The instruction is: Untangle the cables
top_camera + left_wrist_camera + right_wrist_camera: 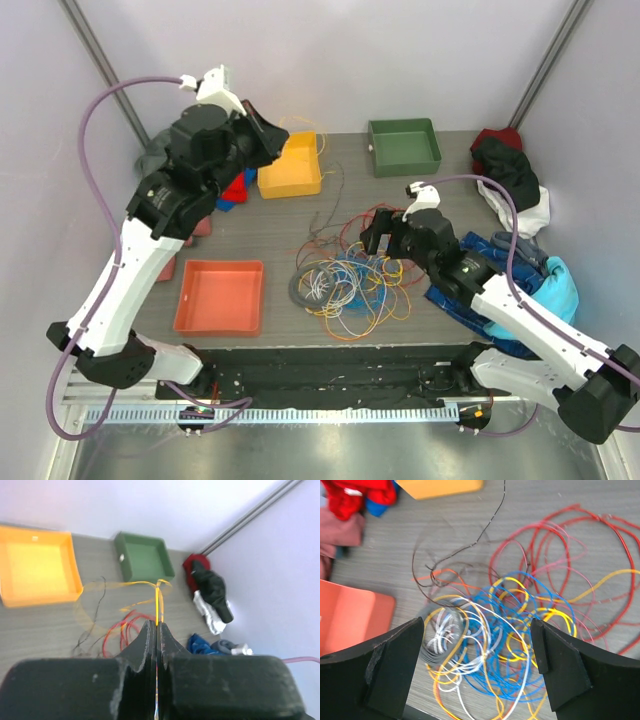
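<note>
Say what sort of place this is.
Likely a robot lab test cell: a grey table walled by white panels, a left arm and right arm mounted at its near edge, and an orange tray, green tray and red tray near tangled cables.

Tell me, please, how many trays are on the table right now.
3: the yellow tray at the back left; the green tray at the back, right of it; the red tray at the front left. Clothes might hide more.

Yellow cable [158, 597] loop blurred, its lower run hidden inside the left gripper [157, 626], yellow tray [35, 565] cut by the left edge, red cables [570, 555] and red tray [350, 620] cropped.
</note>
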Motion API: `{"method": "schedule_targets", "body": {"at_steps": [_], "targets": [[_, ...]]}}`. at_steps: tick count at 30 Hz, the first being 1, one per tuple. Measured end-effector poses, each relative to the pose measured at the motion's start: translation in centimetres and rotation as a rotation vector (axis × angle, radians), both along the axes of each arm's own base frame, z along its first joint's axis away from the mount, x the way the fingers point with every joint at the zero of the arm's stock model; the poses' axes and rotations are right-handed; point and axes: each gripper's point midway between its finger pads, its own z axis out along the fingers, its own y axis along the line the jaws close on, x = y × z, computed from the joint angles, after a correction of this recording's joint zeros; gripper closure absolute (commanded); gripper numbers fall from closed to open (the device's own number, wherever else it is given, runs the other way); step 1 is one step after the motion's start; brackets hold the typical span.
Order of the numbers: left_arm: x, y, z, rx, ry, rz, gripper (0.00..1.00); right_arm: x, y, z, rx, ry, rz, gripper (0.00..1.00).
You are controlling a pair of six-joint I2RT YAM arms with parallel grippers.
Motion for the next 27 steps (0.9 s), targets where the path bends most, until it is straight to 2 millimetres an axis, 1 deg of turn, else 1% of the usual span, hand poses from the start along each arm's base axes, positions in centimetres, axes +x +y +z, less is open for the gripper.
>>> {"method": "schedule_targets", "body": {"at_steps": [3,6,9,11,13,14,16,17,18,19,20,23,27], "targets": [[-0.6,0.3,3.6,-0.018,-0.070,-0.014,0.99,0.2,0.7,2.0,0.039,-0.035,0.020,0.03],[-1.0,0.6,6.0,-0.026,-0.122,-0.023,0.99,0.3,1.1,3.3,0.067,-0.061,0.034,0.03],[-1.1,0.8,7.2,-0.017,-0.146,-0.025,0.99,0.4,1.5,4.9,0.097,-0.090,0.049,0.04],[-1.0,0.8,7.0,-0.009,-0.142,-0.024,0.99,0.5,1.8,5.7,0.113,-0.106,0.055,0.04],[-0.7,0.7,5.9,0.011,-0.119,-0.021,0.99,0.5,1.9,6.2,0.127,-0.117,0.060,0.04],[-0.4,0.6,5.0,0.025,-0.102,-0.015,0.99,0.4,1.8,6.2,0.130,-0.119,0.060,0.04],[0.2,0.5,2.4,0.066,-0.050,-0.001,0.99,0.1,1.6,6.3,0.139,-0.126,0.059,0.04],[0.6,0.5,0.7,0.092,-0.019,0.011,0.99,-0.2,1.4,6.2,0.142,-0.128,0.058,0.04],[1.1,0.5,-1.3,0.126,0.022,0.022,0.99,-0.4,1.2,6.0,0.144,-0.130,0.056,0.04],[1.4,0.6,-2.6,0.147,0.048,0.031,0.99,-0.7,0.9,5.9,0.145,-0.132,0.053,0.04],[1.9,0.6,-4.6,0.179,0.091,0.043,1.00,-1.0,0.6,5.6,0.144,-0.132,0.050,0.04],[3.7,1.2,-8.2,0.229,0.171,0.083,1.00,-1.9,-0.3,4.7,0.140,-0.127,0.039,0.04],[6.6,2.9,-11.2,0.243,0.244,0.157,1.00,-2.8,-1.4,3.6,0.136,-0.123,0.018,0.04]]}}
